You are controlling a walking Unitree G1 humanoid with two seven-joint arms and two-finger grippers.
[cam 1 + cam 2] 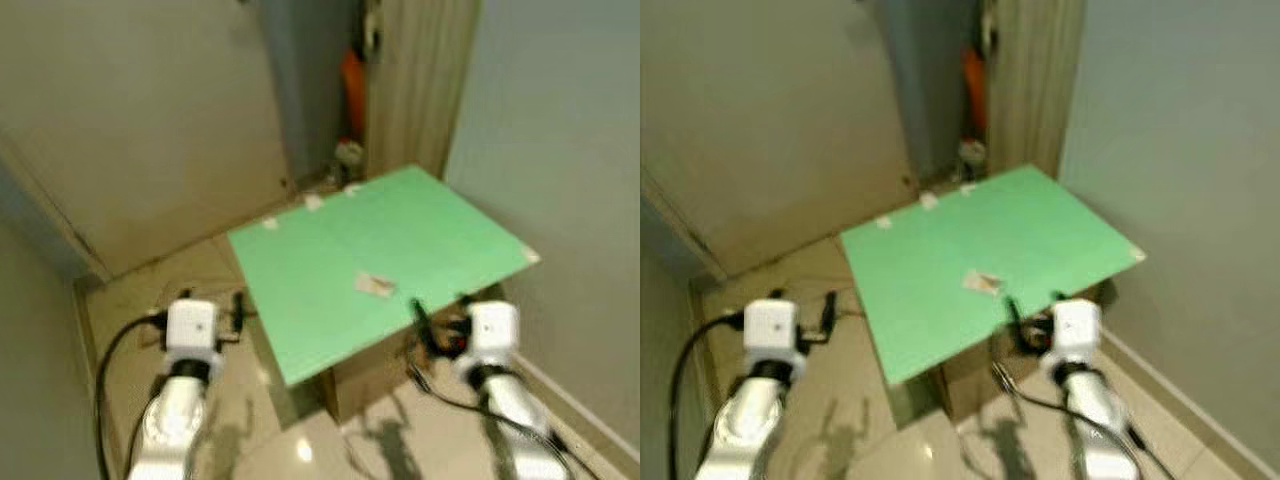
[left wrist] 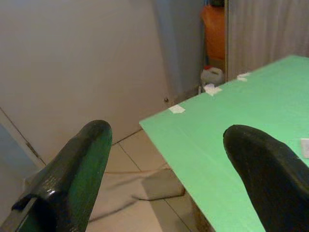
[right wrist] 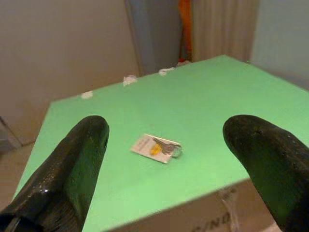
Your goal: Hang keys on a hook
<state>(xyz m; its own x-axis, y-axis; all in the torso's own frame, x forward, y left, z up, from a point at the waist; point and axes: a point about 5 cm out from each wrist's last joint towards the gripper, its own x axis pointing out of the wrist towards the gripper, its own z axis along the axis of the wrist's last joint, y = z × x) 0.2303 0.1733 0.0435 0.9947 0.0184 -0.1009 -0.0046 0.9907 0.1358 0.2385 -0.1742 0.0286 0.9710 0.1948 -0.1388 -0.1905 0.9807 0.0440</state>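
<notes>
1. A green board (image 1: 400, 240) lies flat on a cardboard box (image 1: 370, 385) in a corner, with a beige wall on the left and a grey wall on the right.
2. The keys (image 3: 157, 147), with a white tag, lie on the board near its front edge, touching nothing else.
3. The right gripper (image 3: 169, 164) hangs at the board's front edge, just short of the keys; its jaws are wide apart and hold nothing.
4. The left gripper (image 2: 166, 169) hangs over the floor (image 1: 200, 280) beside the board's left edge, jaws also spread wide and empty.
5. Bits of white tape (image 1: 313, 202) mark the board's far edge.
6. An orange thing (image 1: 352, 85), too blurred to name, stands in the far corner.
</notes>
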